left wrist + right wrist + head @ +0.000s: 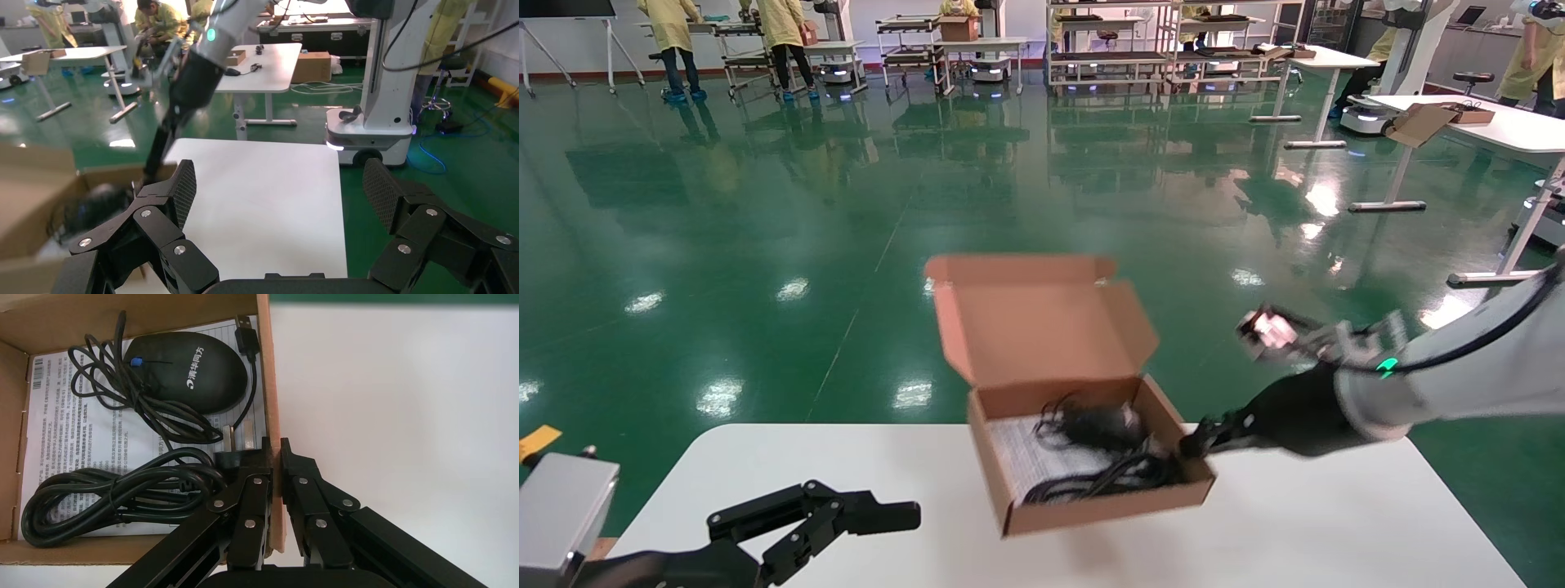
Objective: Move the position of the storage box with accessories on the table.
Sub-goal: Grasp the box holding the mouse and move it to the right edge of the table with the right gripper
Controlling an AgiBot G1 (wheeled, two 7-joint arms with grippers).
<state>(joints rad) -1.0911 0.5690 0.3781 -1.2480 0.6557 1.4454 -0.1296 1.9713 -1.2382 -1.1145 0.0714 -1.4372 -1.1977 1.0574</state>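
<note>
The brown cardboard storage box point(1091, 506) hangs over the white table point(1336, 531) with its lid up. Inside lie black cables point(1107, 478), a black mouse point(183, 370) and a white printed sheet point(79, 447). My right gripper point(1193, 445) is shut on the box's right side wall point(274, 478), one finger inside and one outside. The box looks tilted and slightly lifted, with a shadow under its front edge. My left gripper point(878, 514) is open and empty over the table's front left. In the left wrist view the box point(37, 202) shows beside its fingers point(183, 190).
Beyond the table's far edge is green floor. White desks point(1483, 122), shelving carts point(1107, 41) and people in yellow coats stand far off. A robot base point(373, 128) stands past the table's end in the left wrist view.
</note>
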